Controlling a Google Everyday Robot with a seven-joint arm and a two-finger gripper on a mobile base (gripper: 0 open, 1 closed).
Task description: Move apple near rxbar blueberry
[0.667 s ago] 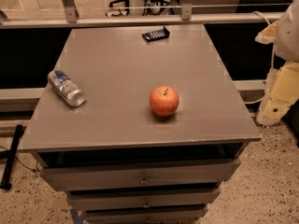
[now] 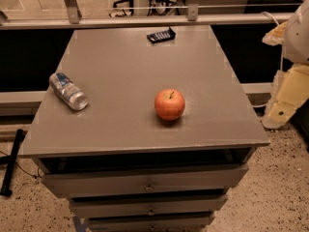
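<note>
Camera view, reading from my left: a black bar leans on the speckled floor beside the bench; on the bench's left part lies a silver and blue can, on its side, its length running diagonally, close to the left edge; the grey top around it is bare. Below the front edge I see a stack of drawers, each with a small knob at its middle.

Further right, at the far edge of the bench, the rxbar blueberry lies flat, a dark wrapper with pale markings, turned slightly askew, just in front of the metal rail that runs across the back; the apple sits upright on the right half of the bench, nearer the front edge, stem up, a small shadow beneath it. The apple is well apart from the rxbar blueberry, with open bench between them; it is also well apart from the can.

At the right edge of the picture, off the bench and beyond its right side, hangs the tool, a cream-yellow piece pointing down toward the floor below the pale arm; it touches nothing on the bench and holds nothing I can see; whether it is apart or together I cannot tell.
</note>
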